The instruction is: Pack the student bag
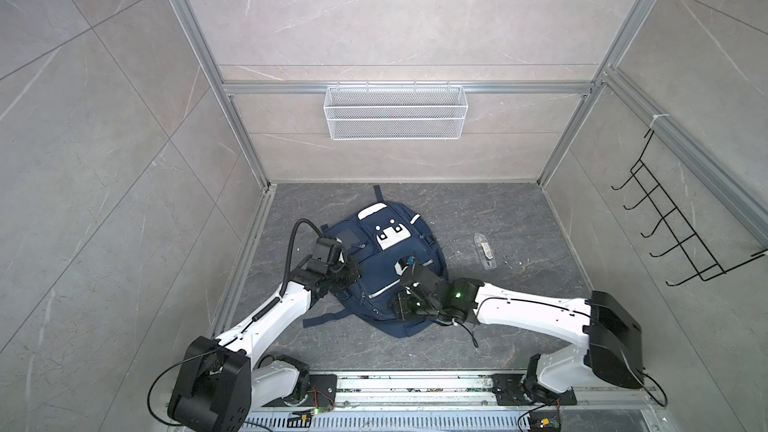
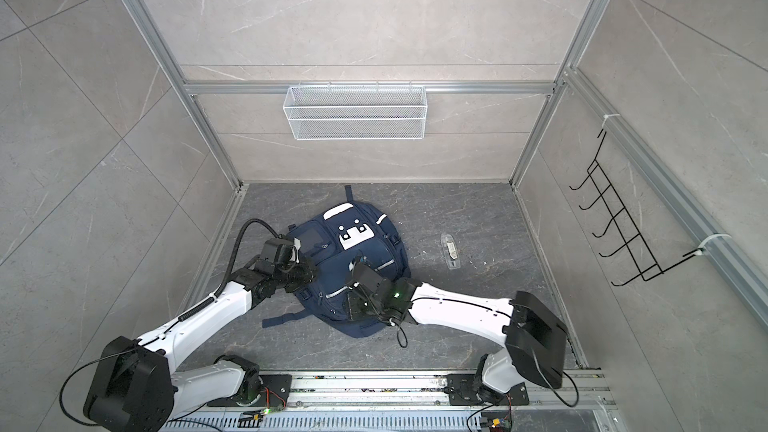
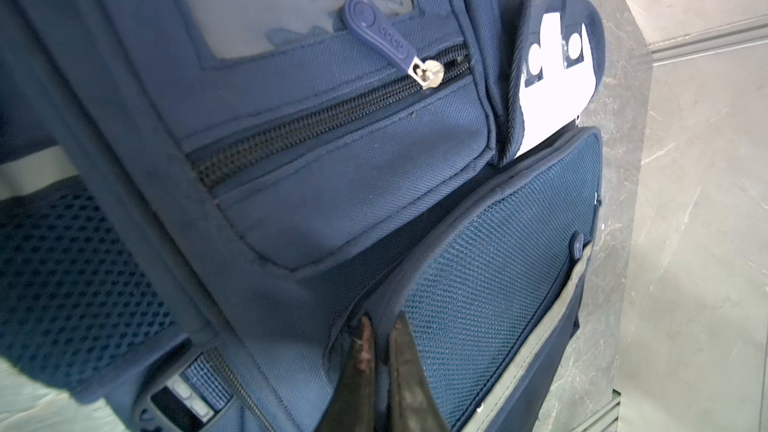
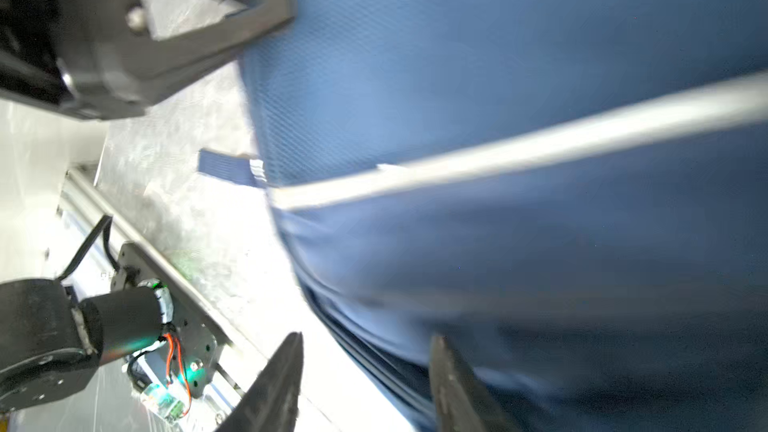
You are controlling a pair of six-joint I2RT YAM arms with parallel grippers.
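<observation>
The left gripper (image 3: pixel 383 320) has its jaws pressed together on a piped pocket rim (image 3: pixel 399 280) of the student bag (image 1: pixel 374 272). A thin fold of navy fabric is pinched between the two dark tips. Just past that pinch the textured pocket panel runs away from the jaws. Farther out on the same face sits a side zip with a blue rubber zip pull (image 3: pixel 374 29).

The right gripper (image 4: pixel 366 336) stands with its jaws apart and clamps nothing. In its wrist view the bag's seamed edge passes between the tips. The picture is blurred, so I cannot tell whether either tip touches cloth. Ahead of these jaws a silver stripe (image 4: pixel 519 147) crosses the bulging front panel.

In both top views the bag lies flat, front face up, on the dark floor (image 1: pixel 498 209), under and between the two grippers. The left one bites its side and the right one hovers over its seamed edge. Its long axis runs from the carry handle at the far end to the straps near the robot's base, crossing the line that joins the two sets of jaws.

Beyond the right gripper, on the side away from the bag and well apart from it, lies a small clear case (image 1: pixel 485 251). The right arm is plainly nearer to it. With the left holding the bag, fetching the case looks like the right arm's job.
</observation>
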